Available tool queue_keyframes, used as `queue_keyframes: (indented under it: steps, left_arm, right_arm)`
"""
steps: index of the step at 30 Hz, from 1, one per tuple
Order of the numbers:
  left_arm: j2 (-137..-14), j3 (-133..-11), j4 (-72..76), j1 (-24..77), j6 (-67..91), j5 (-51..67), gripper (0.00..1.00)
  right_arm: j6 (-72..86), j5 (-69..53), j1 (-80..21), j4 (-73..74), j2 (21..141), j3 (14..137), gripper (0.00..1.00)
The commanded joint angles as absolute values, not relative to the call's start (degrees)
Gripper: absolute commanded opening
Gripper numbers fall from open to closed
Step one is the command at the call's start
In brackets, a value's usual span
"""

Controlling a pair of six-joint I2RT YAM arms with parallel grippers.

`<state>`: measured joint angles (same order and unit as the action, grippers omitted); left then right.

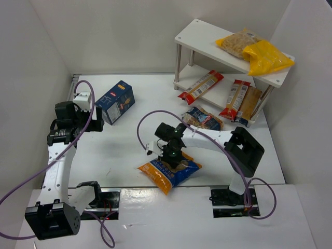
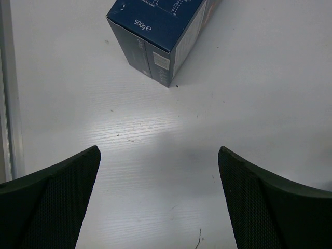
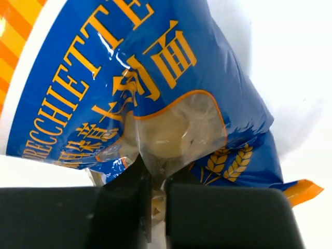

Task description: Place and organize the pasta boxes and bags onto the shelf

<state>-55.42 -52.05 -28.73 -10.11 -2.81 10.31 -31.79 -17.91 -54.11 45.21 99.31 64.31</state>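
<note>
We pinch the soft orange-and-blue plastic bag [image 3: 155,78] between our closed right fingers [image 3: 228,218]; our left fingers [image 2: 52,207] gape, dark-blue cardboard carton [image 2: 161,31] just ahead. Yellow bags [image 1: 254,52] already top the white two-tier shelf [image 1: 199,36]; these two and a small clear dark-labelled bag remain.

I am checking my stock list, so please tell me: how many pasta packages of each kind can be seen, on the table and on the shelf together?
Dark-blue carton: 1
Orange-and-blue bag: 1
Small clear dark-labelled bag: 1
Yellow bags: 2
Long narrow packets: 3
Total: 8
</note>
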Motion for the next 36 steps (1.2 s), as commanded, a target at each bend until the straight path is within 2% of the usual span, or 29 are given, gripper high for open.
queue_keyframes:
  steps: [1,4,12,16,27,34,36]
  left_arm:
    - [-55.4,-51.4,-27.2,-10.5,-3.3,10.9,1.00]
    - [-55.4,-51.4,-27.2,-10.5,-3.3,10.9,1.00]
    - [-55.4,-51.4,-27.2,-10.5,-3.3,11.4,1.00]
    - [-55.4,-51.4,-27.2,-10.5,-3.3,12.0,1.00]
    - [-55.4,-51.4,-27.2,-10.5,-3.3,12.0,1.00]
    - [-54.8,-51.4,-27.2,-10.5,-3.3,12.0,1.00]
    - [-54.3,-51.4,-27.2,-10.5,-3.3,12.0,1.00]
  right_arm:
    - [-32.1,-10.6,-55.5,38.1,106.7,63.9,0.00]
    - [-30.6,-9.9,-55.5,36.1,106.2,67.1,0.00]
    - [-23.7,-14.6,-47.3,30.2,99.8,76.7,0.00]
    - [-20.7,-10.9,-45.5,23.6,95.6,77.3,0.00]
    - [-22.1,16.3,-51.8,16.0,88.2,72.3,0.00]
    - [-31.0,44.1,-57.8,6.6,86.9,65.9,0.00]
    - [-32.9,47.6,-57.8,3.7,86.9,65.3,0.00]
